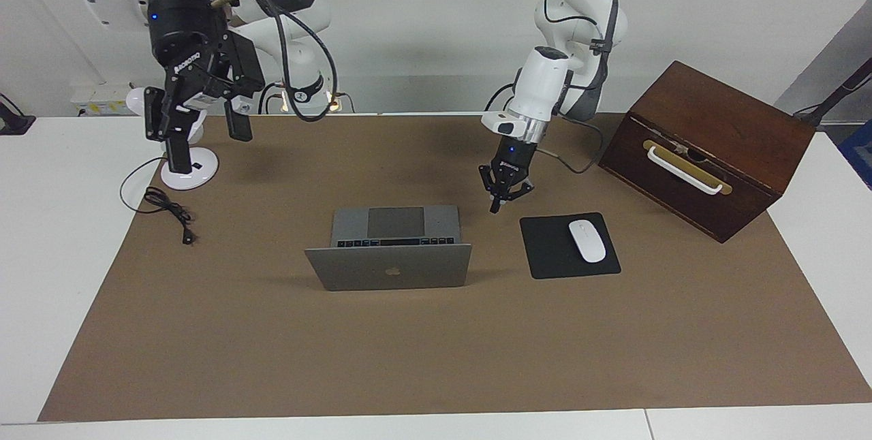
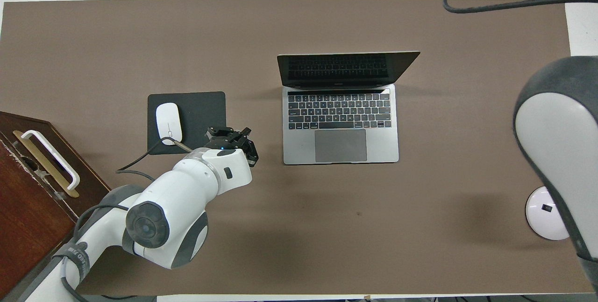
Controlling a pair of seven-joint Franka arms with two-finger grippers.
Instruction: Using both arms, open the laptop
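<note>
Nearest the robots we see the right gripper [image 1: 202,133] raised high over the white desk lamp [image 1: 178,135] at the right arm's end of the table, fingers spread wide apart, nothing between them. Lamp's black cord [image 1: 163,205] trails on the brown mat [image 1: 436,358] just by its base.

At the left arm's end, the brown wooden box [image 1: 708,147] w/ white handle sits tilted on the mat's corner.

Next out, the left gripper [image 1: 496,208] hangs low over bare mat, between laptop [image 1: 395,249] and black mouse pad [image 1: 569,246], touching neither. Its fingertips are pinched together, holding nothing. In the overhead view it [image 2: 233,139] sits beside the pad's corner nearest the laptop.

The white mouse [image 1: 587,240] lies on the pad, toward the box side.

The laptop stands open at approx. mid-table: base flat on the mat, trackpad toward the robots, black keyboard past it, lid up roughly upright at the edge farthest from the robots, apple logo facing away from them. Screen [image 2: 338,67] dark. Neither gripper touches it.

Farther out, only mat and the white tabletop [image 1: 749,426].
</note>
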